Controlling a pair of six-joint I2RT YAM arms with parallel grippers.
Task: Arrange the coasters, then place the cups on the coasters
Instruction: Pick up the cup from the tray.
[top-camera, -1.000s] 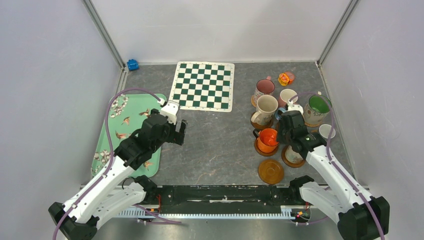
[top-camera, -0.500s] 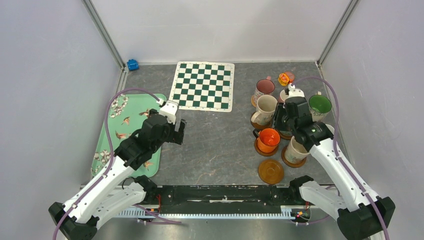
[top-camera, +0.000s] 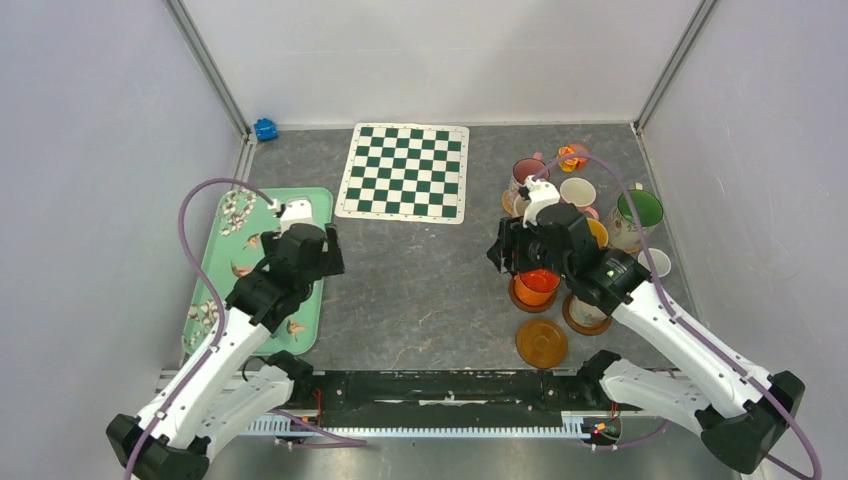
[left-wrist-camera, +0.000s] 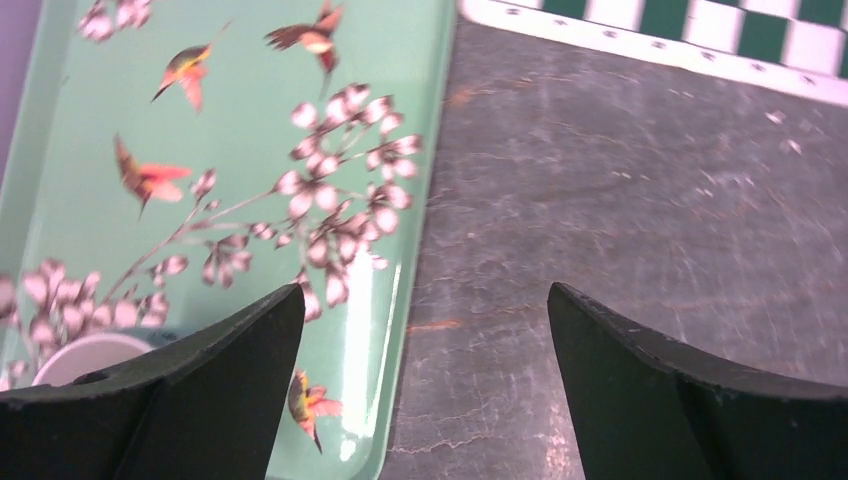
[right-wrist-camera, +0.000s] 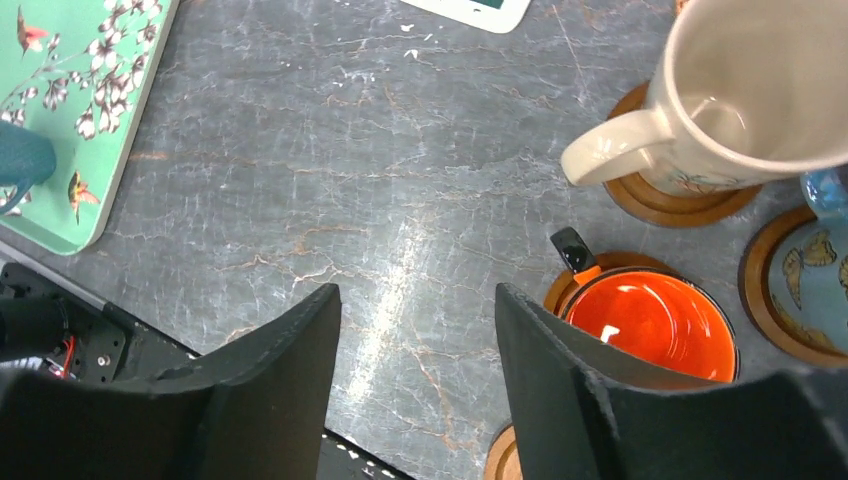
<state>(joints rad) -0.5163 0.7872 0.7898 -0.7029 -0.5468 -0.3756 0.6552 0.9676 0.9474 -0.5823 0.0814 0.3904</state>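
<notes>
My right gripper (top-camera: 505, 258) (right-wrist-camera: 417, 295) is open and empty above bare table, just left of the orange cup (top-camera: 537, 281) (right-wrist-camera: 650, 325) on its coaster. Beside that cup, a cream cup (right-wrist-camera: 750, 90) stands on a dark coaster (right-wrist-camera: 680, 205), and a blue-handled butterfly cup (right-wrist-camera: 805, 285) sits on another. Pink-lined (top-camera: 528, 172), white (top-camera: 577, 191), green-lined (top-camera: 639, 209) and small white (top-camera: 655, 262) cups stand further back. One orange coaster (top-camera: 541, 343) lies bare. My left gripper (top-camera: 322, 262) (left-wrist-camera: 425, 295) hangs open over the tray's right edge.
The mint-green tray (top-camera: 225, 265) (left-wrist-camera: 80, 100) lies at the left, with a teal cup (right-wrist-camera: 20, 165) on it. The chequered mat (top-camera: 405, 170) lies at the back centre. A blue toy (top-camera: 265, 129) and an orange-yellow toy (top-camera: 571, 156) sit by the back wall.
My right gripper has opened wider and swung left, away from the cluster of cups. The left arm has drawn back to the left, over the tray edge.
</notes>
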